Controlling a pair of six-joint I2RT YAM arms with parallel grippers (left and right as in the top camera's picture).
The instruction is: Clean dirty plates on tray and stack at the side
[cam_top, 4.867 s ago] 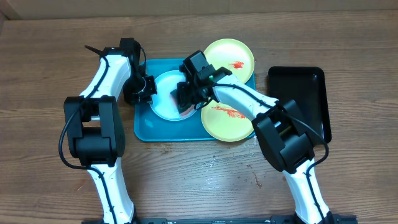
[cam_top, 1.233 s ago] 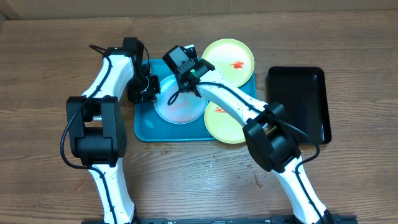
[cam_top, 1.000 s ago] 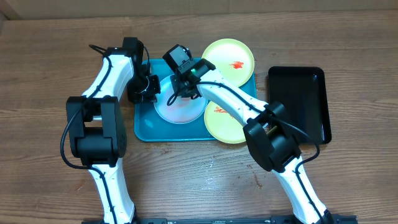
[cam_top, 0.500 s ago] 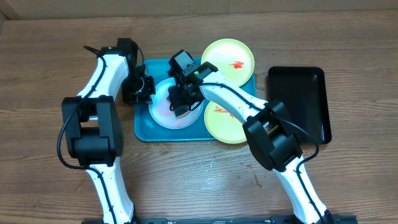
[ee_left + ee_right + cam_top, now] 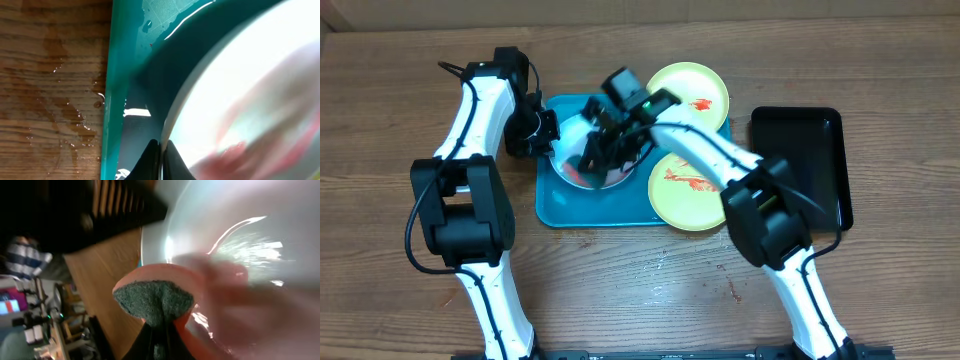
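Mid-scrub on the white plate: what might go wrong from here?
1. The left jaws pinch only the thin rim of the white plate; scrubbing pressure from the sponge might twist it free.
2. The nearer cream plate overhangs the tray edge beneath the right arm, so a wide sweep may nudge it off.

- At 6 o'clock we see our gripper [image 5: 161, 150], its jaws pinched on the rim of the plate [image 5: 240, 90].
- The white plate fills the side toward 3 o'clock, with a blurred red smear [image 5: 240, 147] near 5 o'clock.
- The tray [image 5: 111, 75] rim runs from 12 to 6.
- At 9 o'clock lies the table [image 5: 45, 60], with drops [image 5: 98, 103] beside the rim.
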